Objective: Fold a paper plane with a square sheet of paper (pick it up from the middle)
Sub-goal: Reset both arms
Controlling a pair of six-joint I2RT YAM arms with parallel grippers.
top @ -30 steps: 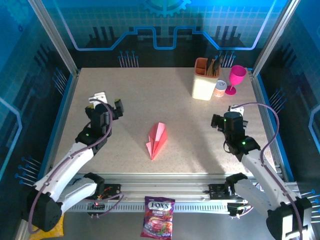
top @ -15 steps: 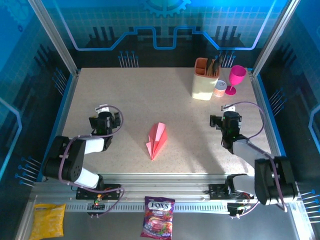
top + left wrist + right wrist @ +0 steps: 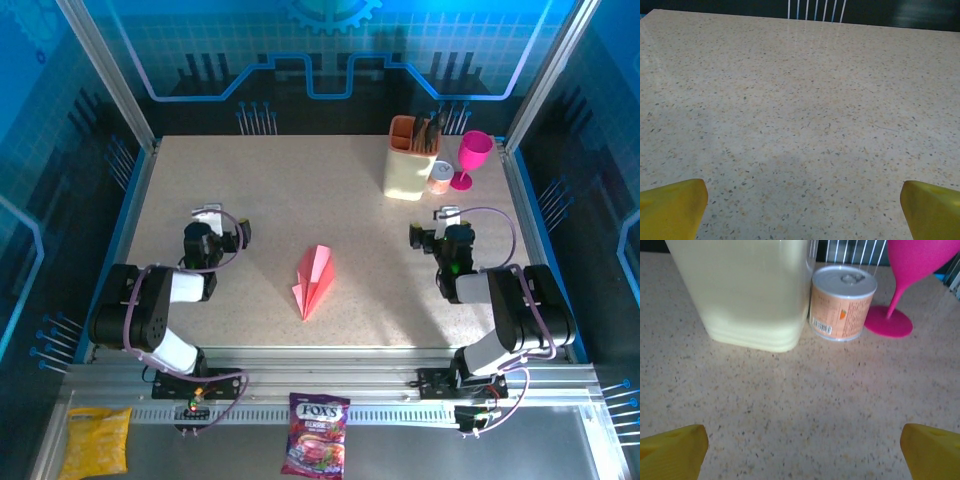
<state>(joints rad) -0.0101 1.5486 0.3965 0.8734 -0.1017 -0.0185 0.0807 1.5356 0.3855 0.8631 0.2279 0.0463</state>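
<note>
Pincers first: we are seeing the left gripper (image 3: 802, 205) and the right gripper (image 3: 802, 445) both gaping wide, gripping nothing. Between them the paper plane (image 3: 313, 280) is lying flat mid-table, well apart from each. Far right, cream holder (image 3: 745, 295), tin (image 3: 842, 302) and magenta goblet (image 3: 917, 260) are standing clustered.

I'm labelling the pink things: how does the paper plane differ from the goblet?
The paper plane lies flat in the middle of the table; the goblet stands upright near the far right corner. The plane is a slim, creased salmon-pink dart; the goblet is deeper magenta, with bowl, stem and round foot. The plane lies alone; the goblet stands beside a small can. Both are pinkish.
</note>
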